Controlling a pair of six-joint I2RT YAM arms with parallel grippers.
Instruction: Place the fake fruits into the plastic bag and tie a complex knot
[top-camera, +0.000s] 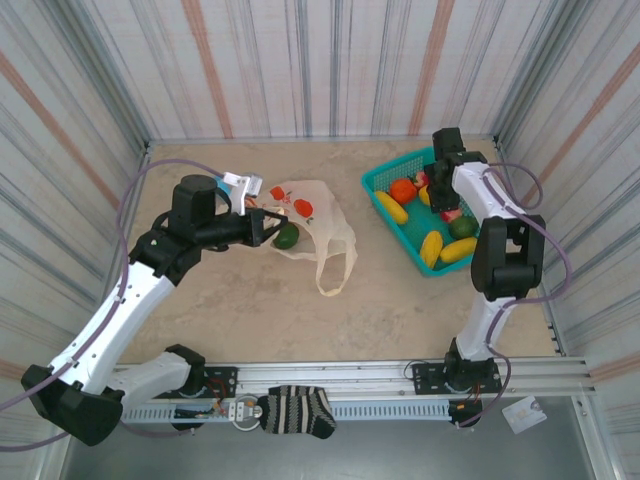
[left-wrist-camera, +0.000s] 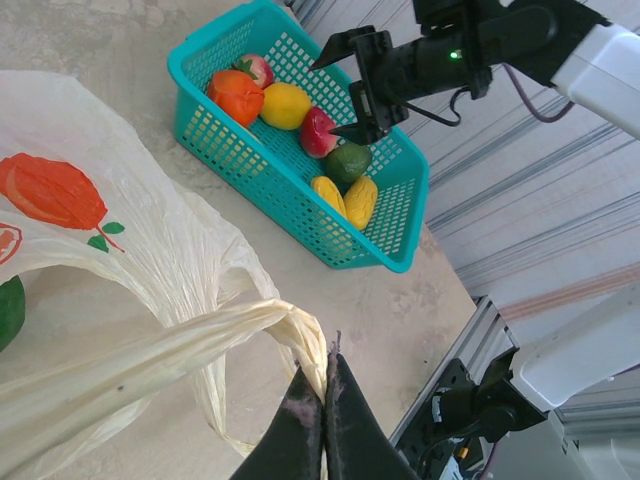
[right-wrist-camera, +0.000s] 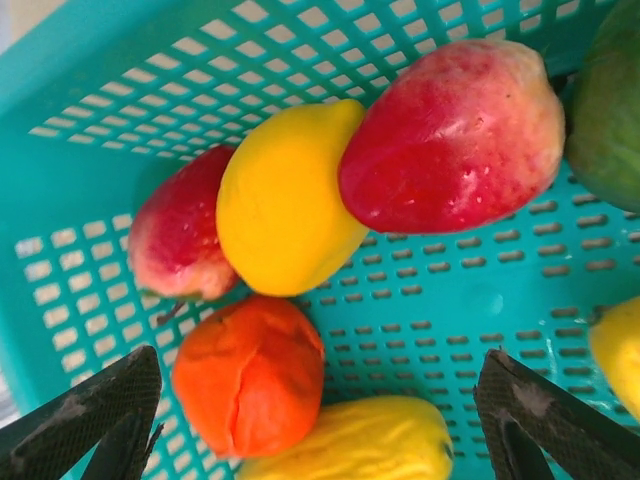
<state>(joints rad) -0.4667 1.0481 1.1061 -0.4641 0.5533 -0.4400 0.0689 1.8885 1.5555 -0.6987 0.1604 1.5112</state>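
**Left tool** (left-wrist-camera: 325, 375): fingers together, clamped on a loop handle of the plastic bag (left-wrist-camera: 130, 230); the handle is drawn taut.
**Plastic bag:** lies on the desk (top-camera: 250, 300), left of centre. One green fruit (top-camera: 287, 237) sits at its mouth, just beside the left tool.
**Right tool** (right-wrist-camera: 315, 400): fingers wide apart, holding nothing, poised over the teal basket (right-wrist-camera: 120, 70).
**Basket contents:** red fruit (right-wrist-camera: 455, 135), lemon (right-wrist-camera: 285, 200) touching it, orange fruit (right-wrist-camera: 250, 375), pink fruit (right-wrist-camera: 180, 240) and further yellow pieces.
**Basket position:** far right of the desk, well apart from the bag.
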